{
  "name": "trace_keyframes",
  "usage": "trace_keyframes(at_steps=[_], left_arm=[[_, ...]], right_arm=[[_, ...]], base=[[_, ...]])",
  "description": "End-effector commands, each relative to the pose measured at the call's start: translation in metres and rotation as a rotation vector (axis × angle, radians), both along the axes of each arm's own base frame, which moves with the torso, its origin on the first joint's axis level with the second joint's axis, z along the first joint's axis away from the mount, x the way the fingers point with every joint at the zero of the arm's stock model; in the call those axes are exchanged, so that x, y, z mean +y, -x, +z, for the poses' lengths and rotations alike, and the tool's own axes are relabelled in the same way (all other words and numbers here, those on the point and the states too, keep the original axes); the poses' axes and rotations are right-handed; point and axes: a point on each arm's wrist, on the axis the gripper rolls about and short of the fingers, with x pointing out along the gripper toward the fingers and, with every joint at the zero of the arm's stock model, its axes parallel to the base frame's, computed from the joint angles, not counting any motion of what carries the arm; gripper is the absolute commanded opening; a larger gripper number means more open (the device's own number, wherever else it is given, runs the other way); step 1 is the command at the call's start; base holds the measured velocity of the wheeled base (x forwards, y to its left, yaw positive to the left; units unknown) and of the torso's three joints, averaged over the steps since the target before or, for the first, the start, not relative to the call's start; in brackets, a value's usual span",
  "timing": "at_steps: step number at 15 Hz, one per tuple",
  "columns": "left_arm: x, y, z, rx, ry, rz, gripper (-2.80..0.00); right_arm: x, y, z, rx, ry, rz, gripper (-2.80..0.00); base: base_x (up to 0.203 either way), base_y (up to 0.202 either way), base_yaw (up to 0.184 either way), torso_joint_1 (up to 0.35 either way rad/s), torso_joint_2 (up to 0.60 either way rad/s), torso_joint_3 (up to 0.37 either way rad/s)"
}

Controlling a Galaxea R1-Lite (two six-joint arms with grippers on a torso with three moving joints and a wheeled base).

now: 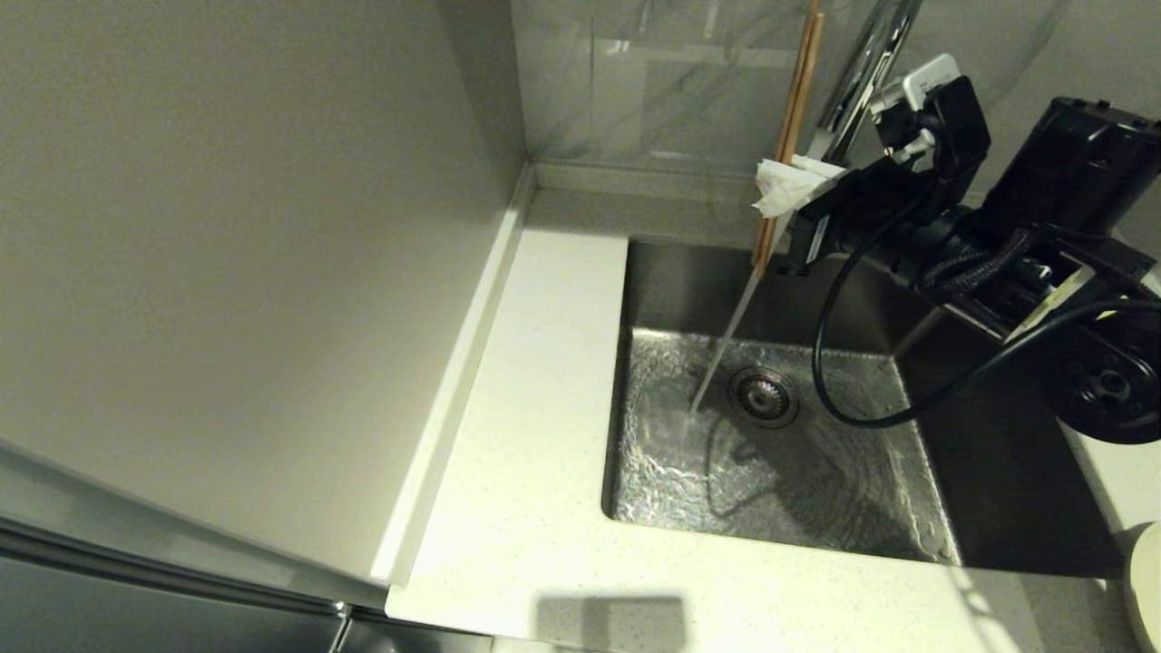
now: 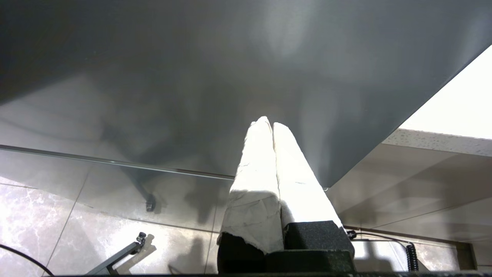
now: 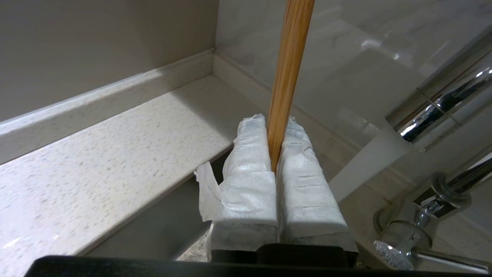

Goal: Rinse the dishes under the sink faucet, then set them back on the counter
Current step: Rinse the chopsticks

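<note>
**Chopsticks held over the running sink**

No brand, label or writing could be read anywhere.

The sink [image 1: 989, 472], a square steel basin, held a shallow, rippling sheet of water around its round drain strainer [image 1: 764, 396]. A thin stream of water [image 1: 721, 349] fell slantwise into it, landing just beside the strainer.

My right gripper [image 3: 276, 154] hung above the back edge of the sink, its white-padded fingers [image 3: 250, 169] pressed together on the wooden chopsticks [image 1: 791, 118]. The chopsticks stood nearly upright, their lower tips near the top of the stream and their upper ends rising against the marble wall [image 1: 671, 82]. The chrome faucet [image 3: 438, 111] stood close beside my right gripper.

The speckled counter [image 1: 526, 435] bordered the sink on the left and front. A pale rounded rim showed at the far right edge; I could not tell what it was.

My left gripper [image 2: 272, 127] was parked low beside a grey cabinet panel [image 2: 230, 57], its padded fingers closed on nothing.
</note>
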Motion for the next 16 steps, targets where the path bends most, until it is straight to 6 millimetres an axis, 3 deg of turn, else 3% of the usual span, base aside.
trace_keyframes(at_steps=[1, 6, 14, 16], left_arm=[[0.000, 0.000, 0.000, -0.002, 0.001, 0.001, -2.80], [0.000, 0.000, 0.000, -0.002, 0.001, 0.001, -2.80], [0.000, 0.000, 0.000, -0.002, 0.001, 0.001, -2.80], [0.000, 0.000, 0.000, -0.002, 0.001, 0.001, -2.80]], right_arm=[[0.003, -0.011, -0.008, -0.001, 0.003, -0.006, -2.80], [-0.010, -0.021, -0.015, 0.012, 0.007, -0.053, -2.80], [-0.014, -0.023, -0.017, 0.020, 0.009, -0.066, -2.80], [-0.017, -0.017, -0.008, 0.004, -0.007, -0.066, -2.80]], base=[[0.000, 0.000, 0.000, 0.000, 0.00, 0.000], [0.000, 0.000, 0.000, 0.000, 0.00, 0.000], [0.000, 0.000, 0.000, 0.000, 0.00, 0.000], [0.000, 0.000, 0.000, 0.000, 0.00, 0.000]])
